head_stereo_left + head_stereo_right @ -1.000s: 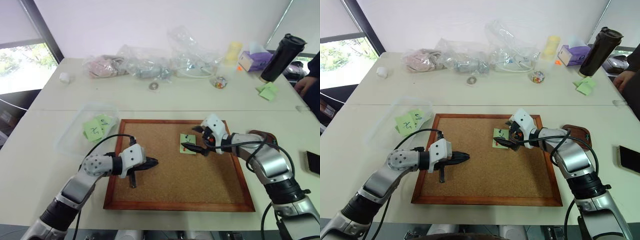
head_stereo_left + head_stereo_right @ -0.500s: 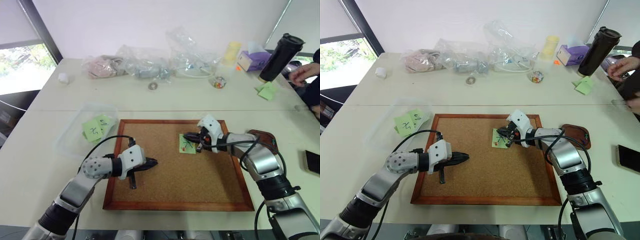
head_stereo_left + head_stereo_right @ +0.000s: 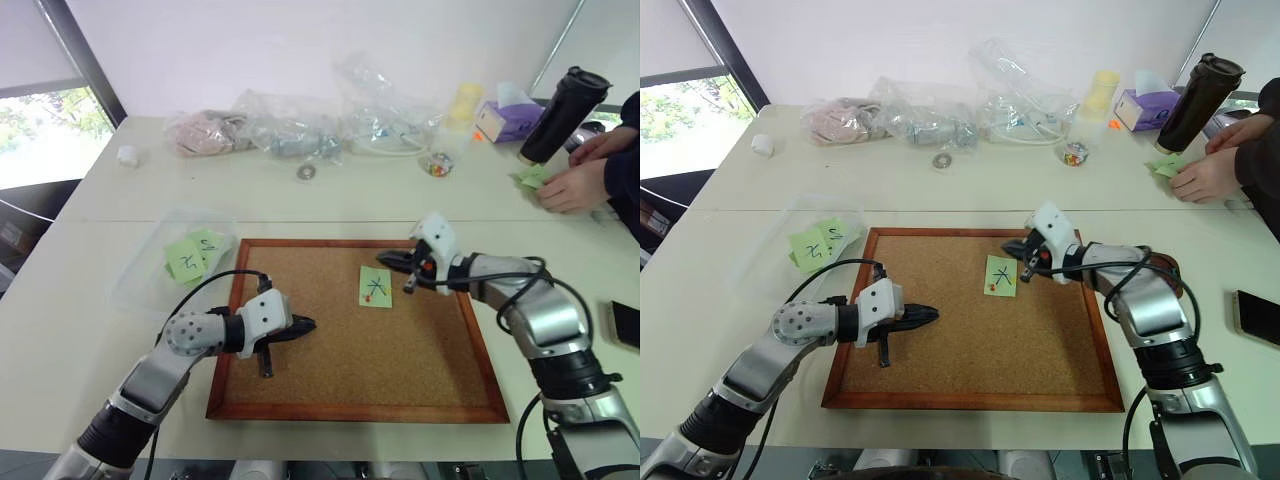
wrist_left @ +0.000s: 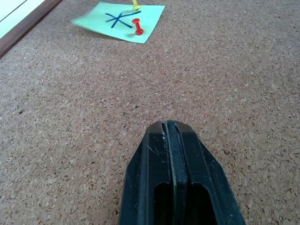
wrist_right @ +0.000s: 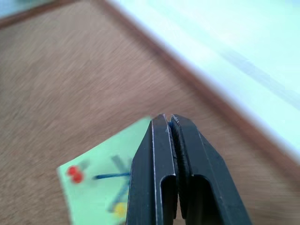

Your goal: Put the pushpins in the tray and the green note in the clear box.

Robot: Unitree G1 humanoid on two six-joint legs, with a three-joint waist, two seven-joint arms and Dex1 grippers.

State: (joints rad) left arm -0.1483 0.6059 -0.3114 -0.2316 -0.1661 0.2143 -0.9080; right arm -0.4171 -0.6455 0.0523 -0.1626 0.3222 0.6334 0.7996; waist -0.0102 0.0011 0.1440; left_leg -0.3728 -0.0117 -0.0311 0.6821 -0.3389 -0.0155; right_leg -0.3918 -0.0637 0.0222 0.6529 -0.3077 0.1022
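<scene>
The green note (image 3: 375, 287) with a blue cross lies on the cork board (image 3: 350, 350), a red pushpin (image 3: 368, 298) stuck in its near corner. A small yellow spot (image 4: 135, 3) shows at the note's right edge. My right gripper (image 3: 384, 258) is shut just above the note's far right corner, and nothing shows between its fingers (image 5: 161, 154). My left gripper (image 3: 306, 324) hovers shut over the board's left part, pointing toward the note. The tray (image 3: 1174, 268) is mostly hidden behind my right forearm. The clear box (image 3: 140, 285) sits left of the board.
Two scribbled green notes (image 3: 195, 255) lie in the clear box. Soft plastic bags (image 3: 300, 125), a small jar (image 3: 437, 165), a purple tissue box (image 3: 505, 120) and a black bottle (image 3: 560, 115) line the back. A person's hands (image 3: 570, 185) rest at the far right. A phone (image 3: 625, 325) lies nearby.
My right gripper went from open at the note to shut, then lifted up and away to the right. A person's hands reached in at the far right. My left arm stayed still.
</scene>
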